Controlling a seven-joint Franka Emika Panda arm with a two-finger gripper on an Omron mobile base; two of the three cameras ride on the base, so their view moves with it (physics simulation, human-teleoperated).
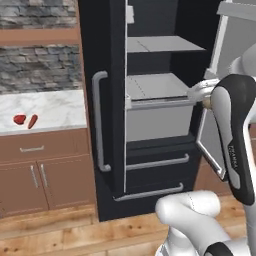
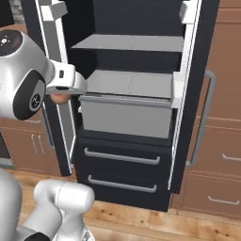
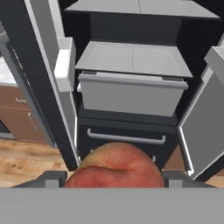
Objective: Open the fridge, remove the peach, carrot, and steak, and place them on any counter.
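The end effector (image 3: pixel 114 181) grips the peach (image 3: pixel 116 168) before the open fridge (image 1: pixel 150 100). The steak (image 1: pixel 19 119) and carrot (image 1: pixel 32 121) lie side by side on the counter (image 1: pixel 55 107).

Left base view: from behind the arm's left, looking forward and down at the fridge (image 1: pixel 150 100) and the bench (image 1: pixel 45 107) left of the hand. Right base view: from behind-right, nearer, sharing the fridge's open interior. Hand view: along the hand (image 3: pixel 114 177), close, facing the grey shelves and drawer handles ahead.
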